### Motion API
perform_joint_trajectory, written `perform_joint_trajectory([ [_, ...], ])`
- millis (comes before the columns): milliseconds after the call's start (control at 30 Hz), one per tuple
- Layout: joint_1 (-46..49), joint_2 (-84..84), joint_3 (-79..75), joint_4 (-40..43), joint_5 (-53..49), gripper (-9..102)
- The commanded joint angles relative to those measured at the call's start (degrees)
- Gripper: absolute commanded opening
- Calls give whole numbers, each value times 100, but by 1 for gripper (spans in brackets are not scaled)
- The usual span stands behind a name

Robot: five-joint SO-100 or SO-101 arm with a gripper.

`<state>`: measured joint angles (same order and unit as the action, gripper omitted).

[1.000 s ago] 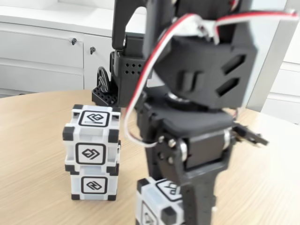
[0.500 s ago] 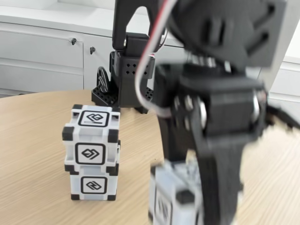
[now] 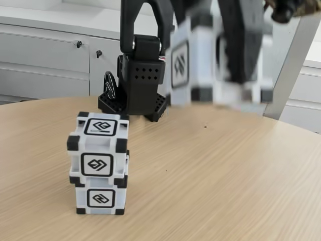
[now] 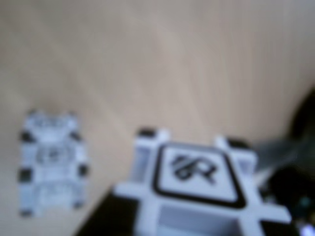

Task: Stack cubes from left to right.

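Fingers [image 3: 220,75] clamped on one cube [image 3: 200,60], blurred, high above the bench [image 3: 210,170] at 12 o'clock in the fixed view. Two cubes stacked at 8 o'clock: top cube [image 3: 98,150] on bottom cube [image 3: 100,197]. Stack [image 4: 51,162] at 9 o'clock in the wrist view, held cube [image 4: 197,187] at 6.

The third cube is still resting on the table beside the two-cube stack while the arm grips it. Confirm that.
Wrong on one point: the third cube is not resting on the table. The fixed view shows it lifted well clear of the wood, high and to the right of the two-cube stack, blurred with motion. The arm does grip it.
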<state>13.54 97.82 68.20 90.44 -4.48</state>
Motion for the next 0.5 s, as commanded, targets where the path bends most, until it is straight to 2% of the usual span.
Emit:
perform_joint_trajectory([
  [0, 413, 422, -229, 18, 26, 16],
  [233, 1494, 483, -220, 18, -378, 16],
  [467, 1740, 422, -185, 44, -316, 15],
])
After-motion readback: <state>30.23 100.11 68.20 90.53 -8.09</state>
